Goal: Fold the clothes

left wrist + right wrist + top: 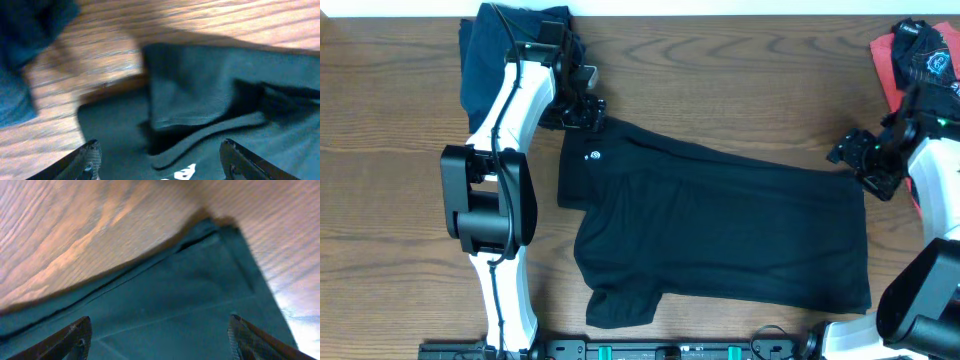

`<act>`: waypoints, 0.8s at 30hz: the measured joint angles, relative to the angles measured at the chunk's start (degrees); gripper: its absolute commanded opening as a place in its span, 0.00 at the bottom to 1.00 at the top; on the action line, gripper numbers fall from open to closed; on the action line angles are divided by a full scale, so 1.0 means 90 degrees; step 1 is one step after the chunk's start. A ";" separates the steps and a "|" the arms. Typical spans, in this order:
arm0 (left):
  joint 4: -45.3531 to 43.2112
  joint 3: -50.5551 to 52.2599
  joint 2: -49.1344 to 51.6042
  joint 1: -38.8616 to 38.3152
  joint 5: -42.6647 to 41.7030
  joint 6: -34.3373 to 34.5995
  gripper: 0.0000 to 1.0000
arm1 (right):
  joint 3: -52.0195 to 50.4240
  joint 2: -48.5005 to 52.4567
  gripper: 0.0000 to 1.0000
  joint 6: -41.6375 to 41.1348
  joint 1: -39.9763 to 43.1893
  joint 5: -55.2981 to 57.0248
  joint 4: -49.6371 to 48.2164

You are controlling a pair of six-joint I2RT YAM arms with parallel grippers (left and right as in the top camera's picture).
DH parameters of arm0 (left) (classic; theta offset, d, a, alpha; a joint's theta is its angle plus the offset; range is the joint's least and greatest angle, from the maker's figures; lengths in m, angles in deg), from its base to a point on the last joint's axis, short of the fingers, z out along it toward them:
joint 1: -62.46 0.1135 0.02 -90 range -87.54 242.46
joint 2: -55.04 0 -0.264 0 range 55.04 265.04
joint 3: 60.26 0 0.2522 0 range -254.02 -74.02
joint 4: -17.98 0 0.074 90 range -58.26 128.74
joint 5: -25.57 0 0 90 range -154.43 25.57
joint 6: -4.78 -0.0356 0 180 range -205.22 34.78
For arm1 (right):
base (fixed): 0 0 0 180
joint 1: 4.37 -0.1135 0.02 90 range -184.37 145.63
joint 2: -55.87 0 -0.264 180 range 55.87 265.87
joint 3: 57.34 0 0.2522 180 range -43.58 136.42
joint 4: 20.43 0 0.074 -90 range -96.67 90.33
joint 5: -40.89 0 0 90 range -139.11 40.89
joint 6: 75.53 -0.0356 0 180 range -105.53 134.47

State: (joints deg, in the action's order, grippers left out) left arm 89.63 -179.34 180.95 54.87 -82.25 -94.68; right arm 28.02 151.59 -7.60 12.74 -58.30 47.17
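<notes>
At the far left of your wooden table point(380, 200), against the back edge, a dark navy garment point(485, 50) lies folded in a flat, rough rectangle. Your left arm point(500, 180), white-shelled with black joints, reaches across it. The left gripper point(582, 108) hangs over the collar end of the black T-shirt point(720, 230). From the left wrist its two dark fingers point(90, 157) stand wide apart with nothing pinched between them. The fine-ribbed knit below them is doubled into a thick fold. That view is blurred.

The black T-shirt is spread flat across the middle of the table as a broad matte shape. Its neck end points left, its upper edge runs on a slant, and one short sleeve point(620, 300) juts toward the near edge. A small white logo point(595, 155) sits near the collar, and a scrap of white lettering point(185, 172) shows at the bottom of the left wrist view.

At the right, your right gripper point(865, 160) hovers by the back corner of the shirt's straight hem. Its fingers point(75, 340) are also spread wide and hold nothing. The squared hem corner, with its stitched seam line, lies smooth on the streaky wood grain. In the far right corner a crumpled coral-red and dark garment point(910, 55) lies well apart from the black T-shirt.
</notes>
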 measured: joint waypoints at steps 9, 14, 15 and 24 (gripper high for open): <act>0.0158 0.0000 0.0253 -0.0087 -0.0340 -0.0291 0.75 | 0.0000 0.0000 0.84 0.0051 -0.0398 -0.0046 -0.0051; 0.0255 0.0000 0.0442 -0.0141 -0.0364 -0.0294 0.64 | 0.0000 0.0000 0.84 0.0070 -0.0517 -0.0036 -0.0053; 0.0270 0.0000 0.0447 -0.0141 -0.0364 -0.0296 0.62 | 0.0000 0.0000 0.84 0.0073 -0.0522 -0.0036 -0.0053; 0.0384 0.0000 0.0447 -0.0138 -0.0384 -0.0291 0.29 | 0.0000 0.0000 0.84 0.0075 -0.0529 -0.0027 -0.0044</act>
State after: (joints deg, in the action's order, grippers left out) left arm 93.08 -179.34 184.97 53.62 -85.70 -97.30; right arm 28.02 151.59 -6.92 7.97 -58.54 46.78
